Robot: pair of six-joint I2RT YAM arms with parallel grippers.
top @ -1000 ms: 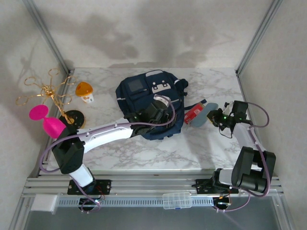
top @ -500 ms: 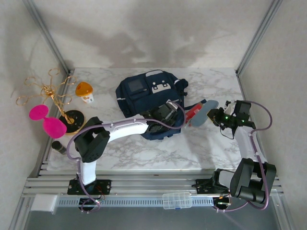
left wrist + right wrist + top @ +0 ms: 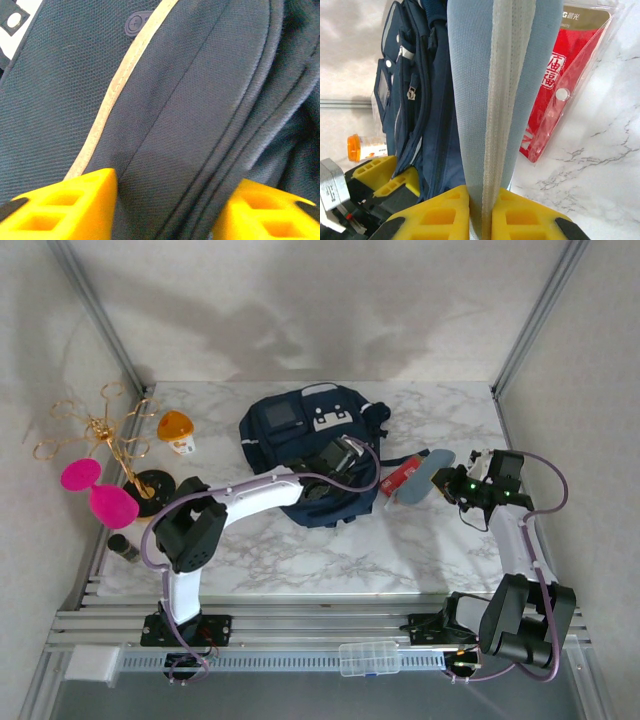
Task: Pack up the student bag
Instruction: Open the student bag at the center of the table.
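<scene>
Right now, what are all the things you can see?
student bag: one, navy blue, table middle
zip pouch: one, light blue, held, right of bag
packet: one, red, beside pouch
wire stand: one, gold, far left
hourglass-shaped thing: one, pink, by stand
bottle: one, orange cap, left of bag
tube: one, black, left edge
compartment box: one, clear, near rail
table: one, white marble, below all
left gripper: one, yellow fingers, open over bag
right gripper: one, yellow fingers, shut on pouch

L gripper (image 3: 340,460) sits on the bag (image 3: 285,435). R gripper (image 3: 447,483) holds a gray-blue pouch (image 3: 418,478) next to a red pack (image 3: 399,478), just right of the bag.
</scene>
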